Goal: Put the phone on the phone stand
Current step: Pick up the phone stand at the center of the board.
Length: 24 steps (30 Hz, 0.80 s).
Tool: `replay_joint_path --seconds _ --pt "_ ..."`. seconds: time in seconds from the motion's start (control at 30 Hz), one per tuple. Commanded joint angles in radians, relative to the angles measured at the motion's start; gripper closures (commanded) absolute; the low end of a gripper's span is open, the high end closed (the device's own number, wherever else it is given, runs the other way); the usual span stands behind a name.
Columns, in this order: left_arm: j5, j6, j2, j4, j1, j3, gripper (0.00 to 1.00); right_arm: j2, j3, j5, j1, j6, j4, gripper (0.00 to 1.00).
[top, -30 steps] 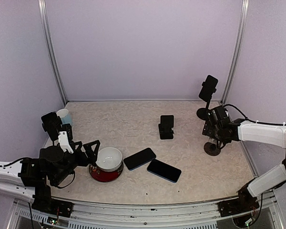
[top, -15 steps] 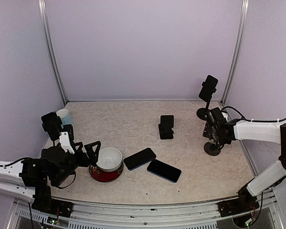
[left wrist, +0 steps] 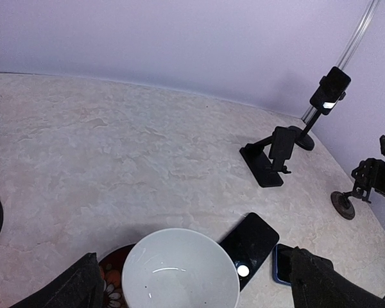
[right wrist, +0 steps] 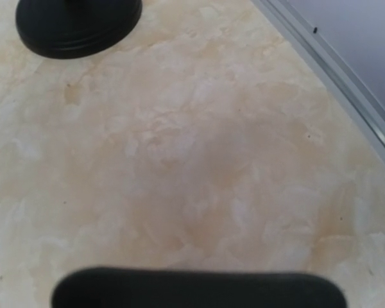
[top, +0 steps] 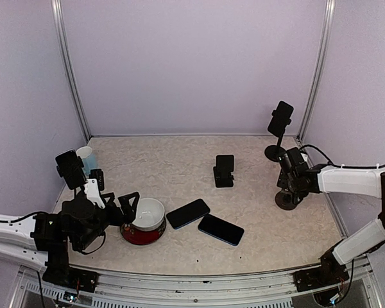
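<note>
Top external: slim black phone (top: 188, 213) lying flat beside bowl (top: 141, 235).

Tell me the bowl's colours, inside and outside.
The bowl is white inside and outside; clearest in the left wrist view.

Plain pale lilac walls (top: 192, 64) close in the back and both sides of the cell, with 2 slim silver metal posts (top: 70, 70) rising at the rear corners. Below lies a beige marbled tabletop (top: 160, 167), evenly and softly lit, edged in front by a grey aluminium rail (top: 199, 282).
</note>
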Motion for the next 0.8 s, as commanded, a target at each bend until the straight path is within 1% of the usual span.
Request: replay_joint_path --seconds 0.0,0.37,0.5,0.77 --pt "0.016 -0.003 0.025 0.042 -0.006 0.002 0.01 -0.068 -0.027 -0.017 -0.006 -0.036 0.05 0.32" --pt "0.02 0.0 0.061 0.063 -0.006 0.001 0.01 -0.103 -0.046 -0.038 0.026 -0.066 0.102 0.34" --pt "0.019 -0.004 0.061 0.064 -0.006 -0.004 0.01 -0.081 -0.025 -0.036 0.051 -0.074 0.109 0.36" --pt "0.013 -0.01 0.061 0.062 -0.006 -0.013 0.01 -0.009 0.012 -0.027 0.104 -0.077 0.116 0.35"
